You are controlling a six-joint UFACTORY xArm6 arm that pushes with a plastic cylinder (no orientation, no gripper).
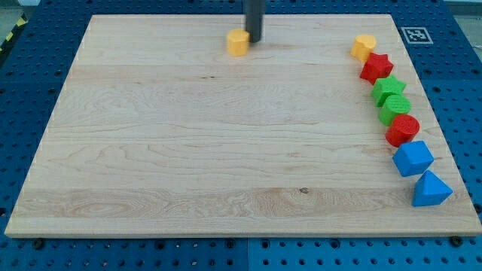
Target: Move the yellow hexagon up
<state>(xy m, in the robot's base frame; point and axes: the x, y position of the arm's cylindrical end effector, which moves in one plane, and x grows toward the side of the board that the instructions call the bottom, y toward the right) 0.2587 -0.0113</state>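
Pale wood makes up the board (188, 143), the largest thing in sight, a broad plank panel lying on a blue pegboard table (30, 248) whose rows of holes show around every side. A black-and-white square marker (413, 35) sits on the blue surface just off the board's corner at about one o'clock.

Next in size comes my rod (254, 15), dark and straight, dropping in from the view's top edge near twelve o'clock. I carry no pincer at all, so nothing on me is released, clenched or grasping; I only push. My tip (254, 41) rests on the wood just beside the yellow hexagon (238, 43), at about its two o'clock, so close that I cannot tell whether we touch.

That yellow hexagon lies near the board's top edge, a little left of the middle, well apart from every other block. It is squat and nearly as wide as it is deep, so I can make out no long axis and no way that it points.

The other blocks run in a curving line down the board's right side, from about one o'clock to four o'clock, each touching or nearly touching the next: a blue block (413, 158), a blue triangular block (431, 190), a green star-like block (388, 89), a red star (376, 68), a green round block (395, 109), a red round block (403, 129), and an orange-yellow block (363, 47) at the top.
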